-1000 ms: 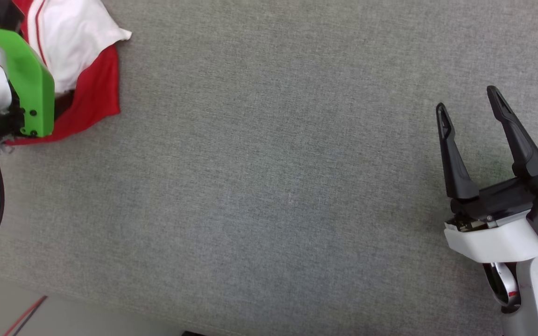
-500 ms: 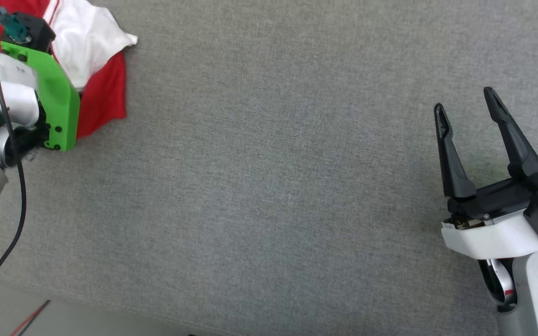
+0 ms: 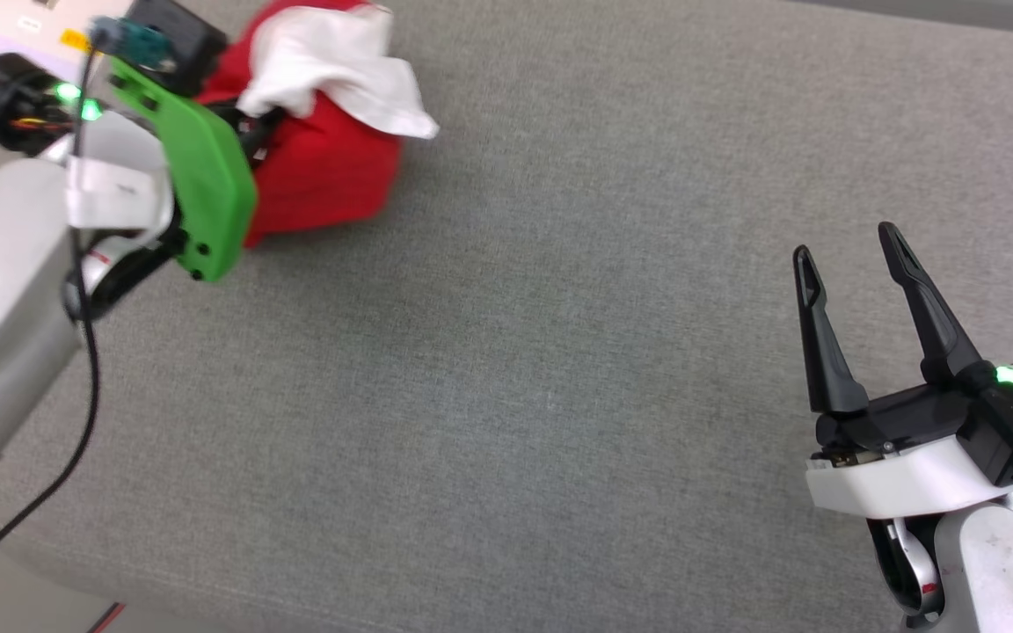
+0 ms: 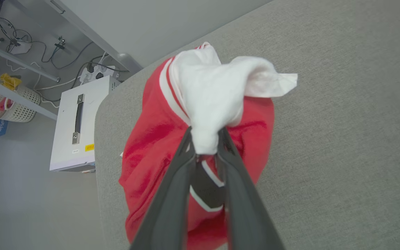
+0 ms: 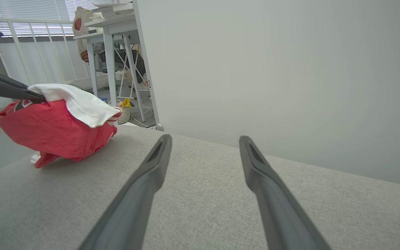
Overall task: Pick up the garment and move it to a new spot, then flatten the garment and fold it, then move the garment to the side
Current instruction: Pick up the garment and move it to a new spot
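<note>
The garment (image 3: 322, 167), red with a white sleeve and striped trim, hangs bunched at the upper left of the grey surface. My left gripper (image 4: 205, 135) is shut on the garment (image 4: 158, 139), pinching its white sleeve so most of the cloth is lifted. In the right wrist view the garment (image 5: 54, 128) droops with its lowest folds touching the surface, and the left fingers (image 5: 5, 89) reach in from the left. My right gripper (image 3: 849, 255) stands open at the lower right with nothing between its fingers, far from the cloth. The same right gripper (image 5: 203, 139) points across bare fabric.
The grey upholstered surface (image 3: 559, 396) stretches wide between the two arms. Its left edge drops to the floor, where a white cabinet (image 4: 78, 128) and a wicker basket (image 4: 12, 107) stand. White desks (image 5: 116, 41) and a pale wall lie beyond the far edge.
The left gripper has shut on the white sleeve and lifted the garment, carrying it rightward. The head camera has shifted too. The right gripper stays open.
</note>
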You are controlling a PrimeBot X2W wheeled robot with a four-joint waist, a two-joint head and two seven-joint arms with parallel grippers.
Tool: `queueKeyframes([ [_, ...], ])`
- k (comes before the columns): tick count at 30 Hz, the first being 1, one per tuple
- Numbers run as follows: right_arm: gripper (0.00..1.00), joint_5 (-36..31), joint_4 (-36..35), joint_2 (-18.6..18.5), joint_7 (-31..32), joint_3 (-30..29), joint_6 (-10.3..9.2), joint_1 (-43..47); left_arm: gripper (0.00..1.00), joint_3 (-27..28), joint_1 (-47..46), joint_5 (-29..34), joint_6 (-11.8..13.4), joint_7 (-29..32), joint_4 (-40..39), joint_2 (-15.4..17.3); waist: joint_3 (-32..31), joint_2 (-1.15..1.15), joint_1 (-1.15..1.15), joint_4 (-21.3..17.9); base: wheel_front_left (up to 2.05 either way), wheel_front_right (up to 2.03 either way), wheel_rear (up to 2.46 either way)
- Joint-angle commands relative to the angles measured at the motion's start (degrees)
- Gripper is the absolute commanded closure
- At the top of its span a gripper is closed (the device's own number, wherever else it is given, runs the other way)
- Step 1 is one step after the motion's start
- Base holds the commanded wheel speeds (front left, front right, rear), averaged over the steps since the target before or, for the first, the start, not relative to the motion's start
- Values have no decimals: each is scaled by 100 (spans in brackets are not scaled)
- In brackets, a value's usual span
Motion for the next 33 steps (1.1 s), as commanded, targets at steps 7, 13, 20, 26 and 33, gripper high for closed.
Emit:
queueKeyframes([
  [7,0,54,-7,137,-16,-76,-4,81,100,-402,-88,377,-15,-329,-618,-622,-381,0,0,-568,0,0,0],
  [13,0,63,-41,222,-16,-202,-4,55,100,-744,-62,528,-15,-611,-637,-1329,-314,0,0,-1084,0,0,0],
  [20,0,18,-146,271,-16,-489,-4,2,100,-1192,-61,641,-15,-911,-136,-2405,-126,0,0,-1595,0,0,0],
  [26,0,105,-257,278,-16,-718,-4,-55,100,-1346,231,931,-15,-887,208,-3242,68,0,0,-1831,0,0,0],
  [33,0,181,-274,280,-16,-786,-4,-181,100,-1352,1204,1618,-15,-224,134,-3711,269,0,0,-1969,0,0,0],
])
